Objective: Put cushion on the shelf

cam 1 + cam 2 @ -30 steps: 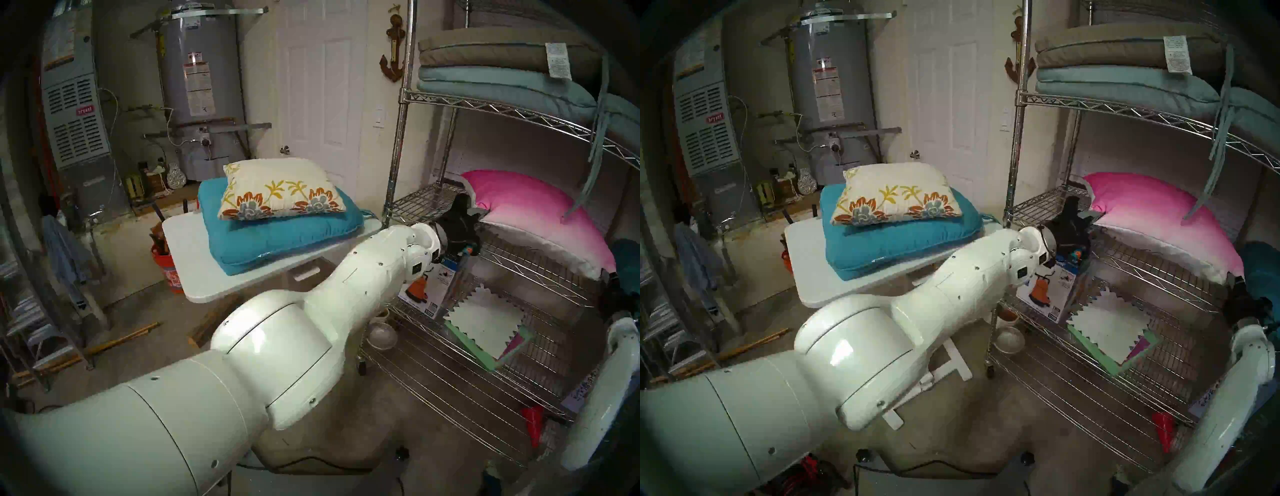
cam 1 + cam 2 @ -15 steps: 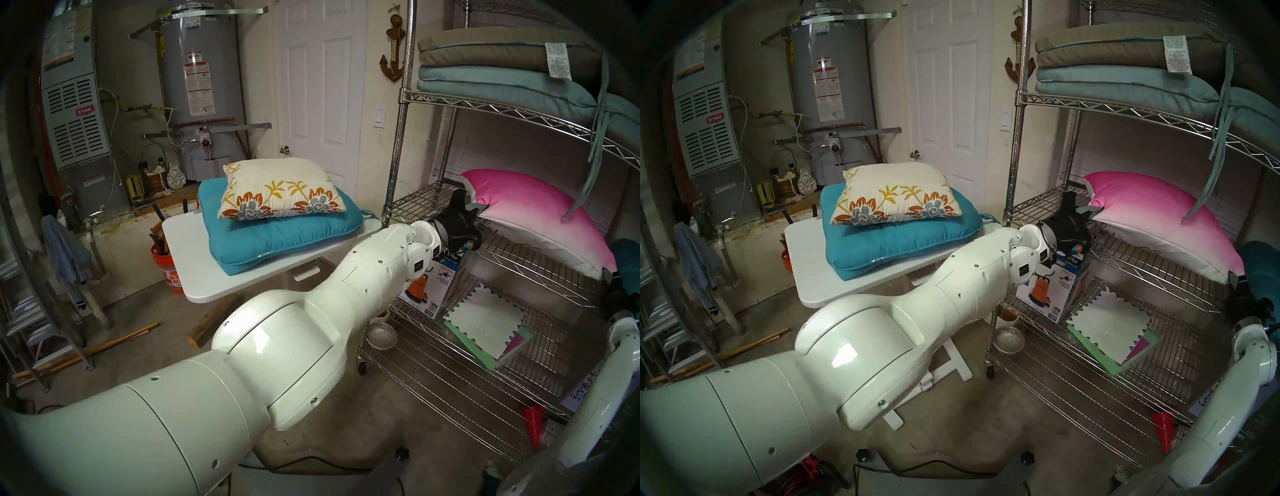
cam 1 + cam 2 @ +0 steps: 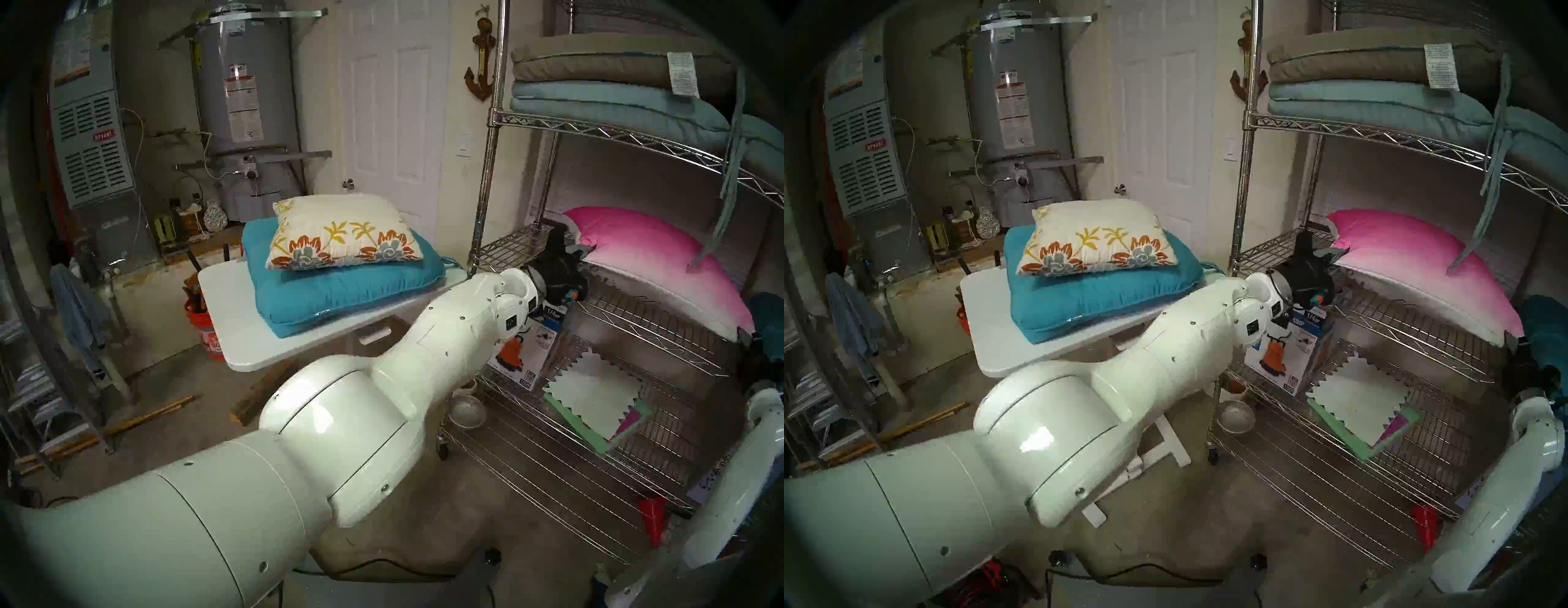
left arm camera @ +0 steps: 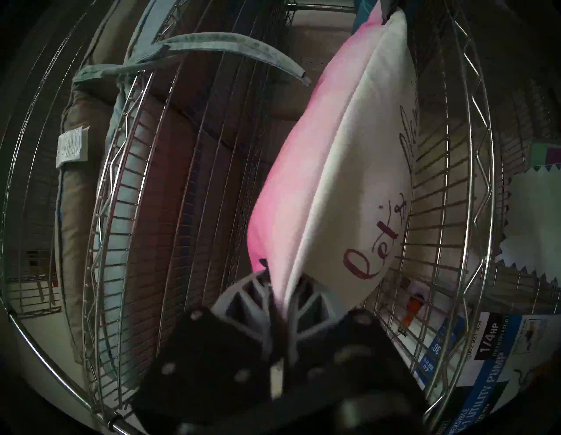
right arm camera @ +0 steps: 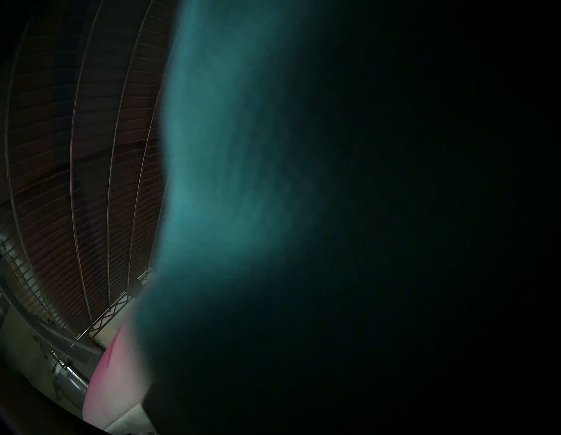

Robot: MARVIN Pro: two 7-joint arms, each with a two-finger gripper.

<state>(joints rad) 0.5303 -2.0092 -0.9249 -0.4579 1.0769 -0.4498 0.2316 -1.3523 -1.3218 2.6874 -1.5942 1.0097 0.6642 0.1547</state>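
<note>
The floral cream cushion (image 3: pixel 339 231) lies on a teal tufted cushion (image 3: pixel 339 293) on the white table (image 3: pixel 237 331), left of the chrome wire shelf (image 3: pixel 488 170); no gripper touches it. My left gripper (image 3: pixel 575 252) is shut on the left corner of a pink-to-white pillow (image 3: pixel 657 263) on the shelf's middle tier, its fingers (image 4: pixel 258 297) pinching that pillow (image 4: pixel 334 182) in the left wrist view. My right gripper (image 3: pixel 746 339) is at the pillow's right corner, mostly hidden. Teal fabric (image 5: pixel 227 152) fills the right wrist view.
Brown and pale blue cushions (image 3: pixel 615 85) are stacked on the upper tier, a strap hanging over the pillow. A pump box (image 3: pixel 526 348) and foam mats (image 3: pixel 594 403) sit on the lower tier. A water heater (image 3: pixel 242 106), door (image 3: pixel 394 106) and orange bucket (image 3: pixel 208 331) stand behind the table.
My left wrist has shifted slightly left and back while still holding the pink pillow's corner. The floral cushion has not moved.
</note>
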